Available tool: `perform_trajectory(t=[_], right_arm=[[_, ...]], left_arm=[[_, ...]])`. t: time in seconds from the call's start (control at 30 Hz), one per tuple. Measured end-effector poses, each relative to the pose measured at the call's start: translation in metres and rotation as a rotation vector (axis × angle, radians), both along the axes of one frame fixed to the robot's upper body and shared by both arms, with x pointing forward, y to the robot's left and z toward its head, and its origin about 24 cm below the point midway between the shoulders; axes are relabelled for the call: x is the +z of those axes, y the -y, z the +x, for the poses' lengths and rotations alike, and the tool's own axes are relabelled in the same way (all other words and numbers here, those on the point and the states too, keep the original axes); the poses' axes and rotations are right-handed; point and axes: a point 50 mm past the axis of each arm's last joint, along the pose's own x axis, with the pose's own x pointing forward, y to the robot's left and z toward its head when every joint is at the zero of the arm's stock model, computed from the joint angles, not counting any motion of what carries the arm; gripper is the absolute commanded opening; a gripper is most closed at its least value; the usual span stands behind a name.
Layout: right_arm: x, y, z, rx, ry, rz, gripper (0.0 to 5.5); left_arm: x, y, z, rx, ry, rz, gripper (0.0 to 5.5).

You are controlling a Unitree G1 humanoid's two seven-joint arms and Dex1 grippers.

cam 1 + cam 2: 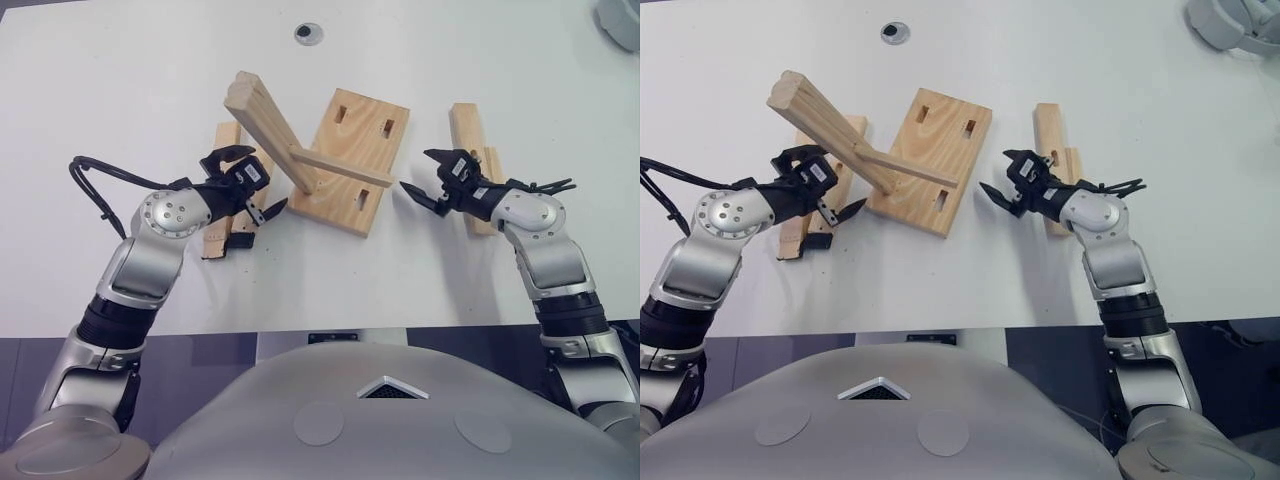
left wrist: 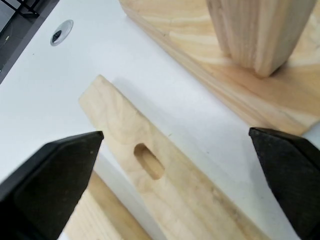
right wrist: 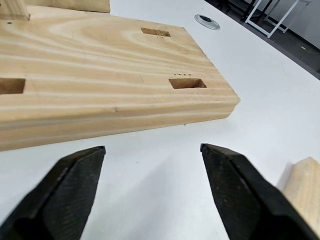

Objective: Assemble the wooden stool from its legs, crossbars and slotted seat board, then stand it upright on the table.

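When looking through the left eye, saw the seat board [image 1: 350, 160] lying flat on the white table [image 1: 150, 60], in the middle between the two arms. Saw one leg [image 1: 265, 120] stuck in the board's near left corner, leaning far over to the left. Saw a thin crossbar [image 1: 345, 168] sticking out from that leg's side, over the board. Found the left gripper [image 1: 255, 182] just left of the board, wide open, holding nothing, low over some loose wood pieces [image 1: 226, 137] lying on the table. Found the right gripper [image 1: 420, 172] just right of the board, only partly open, holding nothing, not touching the board. Noticed other wood pieces [image 1: 463, 125] lying flat behind it. Noticed a small round hole [image 1: 309, 33] at the table's far side.

Through the right eye, saw the board flat in the middle, the leaning leg, and an open gripper on each side.

Through the left wrist, saw two dark fingers [image 2: 55, 170] spread far apart. Between them, saw one loose wood piece with an oval slot, flat on the table. Beyond it, saw the board's edge and the foot of the leg.

Through the right wrist, saw two dark fingers [image 3: 70, 195] spread apart, with bare table between them. Just ahead, saw the board lying flat, slots facing up.
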Motion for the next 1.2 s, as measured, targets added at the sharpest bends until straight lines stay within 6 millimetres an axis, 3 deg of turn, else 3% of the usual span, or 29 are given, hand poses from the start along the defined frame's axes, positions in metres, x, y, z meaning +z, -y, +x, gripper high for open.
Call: perform_trajectory(t=[0.13, 0.33, 0.57, 0.7, 0.77, 0.83, 1.0, 1.2], right_arm=[[0.005, -0.005, 0.009, -0.013, 0.028, 0.012, 3.56], [-0.009, -0.005, 0.017, -0.019, -0.028, -0.077, 3.56], [-0.008, -0.009, 0.034, -0.099, 0.022, -0.082, 3.56], [0.010, 0.017, 0.041, -0.262, 0.136, -0.088, 3.56], [0.026, 0.036, 0.041, -0.363, 0.233, -0.097, 3.56], [0.029, 0.044, 0.037, -0.414, 0.268, -0.096, 3.56], [0.031, 0.061, 0.022, -0.521, 0.305, -0.095, 3.56], [0.041, 0.067, 0.015, -0.559, 0.346, -0.087, 3.56]], left_arm=[[-0.004, 0.009, -0.002, -0.003, -0.015, -0.029, 5.37], [-0.007, 0.022, -0.007, -0.039, -0.027, -0.053, 5.37], [-0.007, 0.028, -0.009, -0.048, -0.028, -0.065, 5.37], [0.016, 0.014, -0.001, 0.030, 0.073, -0.071, 5.37], [0.046, -0.006, 0.007, 0.144, 0.185, -0.094, 5.37], [0.053, -0.007, 0.004, 0.241, 0.174, -0.158, 5.37], [0.019, 0.001, -0.016, 0.551, -0.109, -0.400, 5.37], [0.000, -0.008, -0.026, 0.621, -0.179, -0.286, 4.49]])
